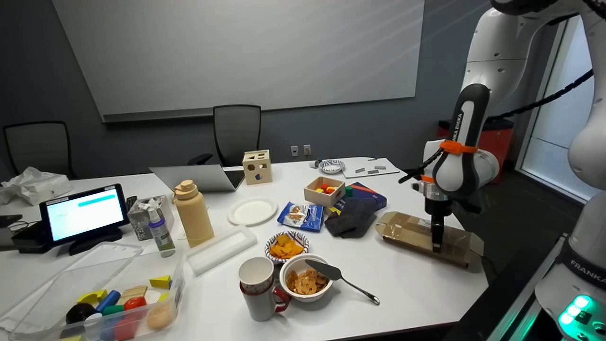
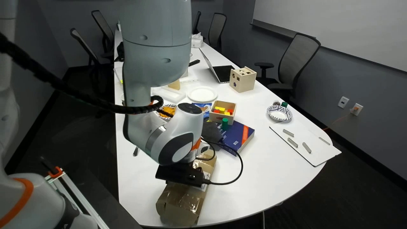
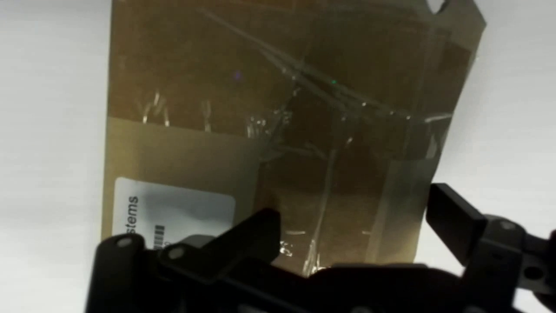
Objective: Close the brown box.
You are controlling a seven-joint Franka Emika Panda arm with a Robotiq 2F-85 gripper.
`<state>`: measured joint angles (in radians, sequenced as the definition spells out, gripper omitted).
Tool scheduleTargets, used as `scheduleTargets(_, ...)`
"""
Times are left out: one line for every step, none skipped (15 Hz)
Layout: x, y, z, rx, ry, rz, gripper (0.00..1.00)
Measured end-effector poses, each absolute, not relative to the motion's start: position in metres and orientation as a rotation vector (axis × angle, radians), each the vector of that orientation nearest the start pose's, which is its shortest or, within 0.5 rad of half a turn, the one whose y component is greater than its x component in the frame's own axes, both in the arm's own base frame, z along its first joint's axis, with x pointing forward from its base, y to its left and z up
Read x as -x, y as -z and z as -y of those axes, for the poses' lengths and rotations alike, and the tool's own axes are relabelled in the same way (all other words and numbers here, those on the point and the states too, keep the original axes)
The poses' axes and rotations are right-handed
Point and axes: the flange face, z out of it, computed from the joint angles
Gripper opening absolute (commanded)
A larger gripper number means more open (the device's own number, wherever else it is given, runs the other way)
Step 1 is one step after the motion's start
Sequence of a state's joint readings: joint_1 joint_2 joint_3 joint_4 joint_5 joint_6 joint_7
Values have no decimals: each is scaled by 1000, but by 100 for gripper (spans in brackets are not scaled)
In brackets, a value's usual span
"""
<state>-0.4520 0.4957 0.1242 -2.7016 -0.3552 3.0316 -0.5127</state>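
One brown box lies long and low near the rim of the white surface, a dark cloth just beside one end, while a robot arm holds its tool above it. The tool's fingers are spread well apart with nothing clasped between them: in the wrist view, one is above the cardboard, close to a white label, and the other is just past the box's edge. Whether either touches the cardboard cannot be told from these angles.

Taped and creased, the lid looks mostly folded down, but a notched flap juts out at a corner and full closure cannot be confirmed. The step in hand appears to be pressing the lid home, late in the job. To do it well, the tool would best draw its fingers together into one blunt tip, rise clear of the edge, then press straight down on the lid's free side in several light touches along its length rather than one hard shove. Thin cardboard is likely to buckle under a single point, and a sideways push could send the box sliding over the rim. Any loose flap should be tucked in before the final press.
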Motion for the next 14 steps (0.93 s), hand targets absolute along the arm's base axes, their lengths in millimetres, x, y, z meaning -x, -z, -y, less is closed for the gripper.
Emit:
scheduleTargets(-343, -63, 82, 2933, -192, 793, 100)
scheduleTargets(-344, -60, 85, 2942, -200, 796, 100)
scheduleTargets(-345, -60, 87, 2952, -206, 802, 100)
scheduleTargets(-347, -59, 90, 2962, -213, 810, 100)
scheduleTargets(-348, -58, 92, 2971, -219, 816, 100)
scheduleTargets(-348, -57, 94, 2979, -224, 819, 100)
scheduleTargets(-349, -57, 96, 2986, -228, 820, 100)
scheduleTargets(-350, -56, 97, 2991, -231, 819, 100)
scheduleTargets(-351, -56, 98, 2997, -234, 814, 100)
scheduleTargets(-351, -55, 99, 3002, -237, 809, 100)
scheduleTargets(-352, -55, 99, 3005, -237, 803, 100)
scheduleTargets(-352, -54, 99, 3006, -238, 799, 100)
scheduleTargets(-352, -54, 99, 3006, -238, 797, 100)
scheduleTargets(-352, -54, 99, 3006, -238, 795, 83)
